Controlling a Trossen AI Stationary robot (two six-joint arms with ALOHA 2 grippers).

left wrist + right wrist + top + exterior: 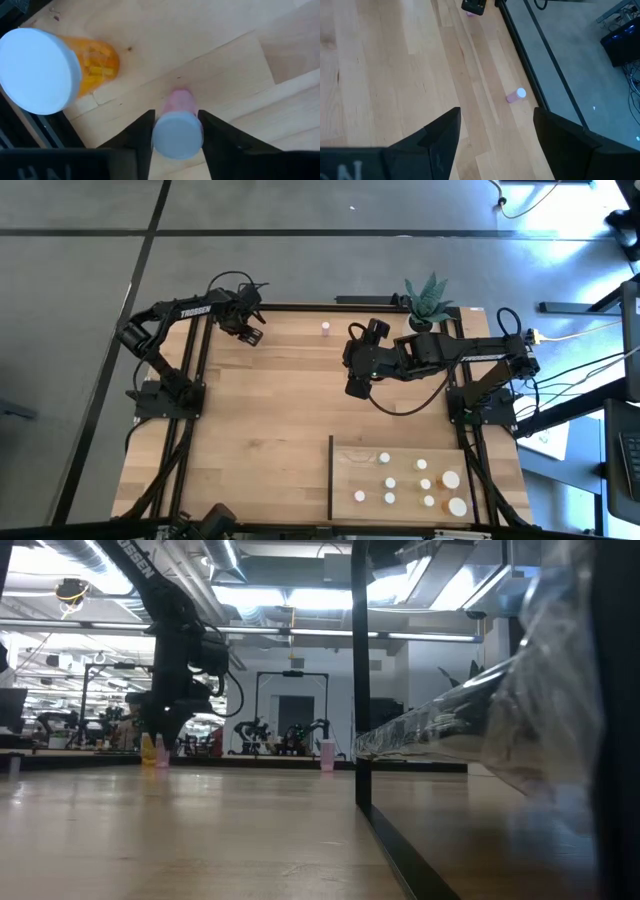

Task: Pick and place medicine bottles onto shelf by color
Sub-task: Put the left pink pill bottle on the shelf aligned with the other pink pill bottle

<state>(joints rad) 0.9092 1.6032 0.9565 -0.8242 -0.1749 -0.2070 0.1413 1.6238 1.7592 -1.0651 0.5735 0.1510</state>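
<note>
Two dark, near-black jointed arms on black frames. White lettering along the left arm (185, 310) and the right arm (470, 352). Black cables looped around the wrists, thickest at 12 o'clock of the left gripper (250, 335). Flat, matte black, wedge-shaped fingers (440, 137).

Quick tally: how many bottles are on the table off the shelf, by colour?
Pink bottles: 2, one beside the orange, one alone near the far edge
Orange bottle: 1
Total: 3
</note>
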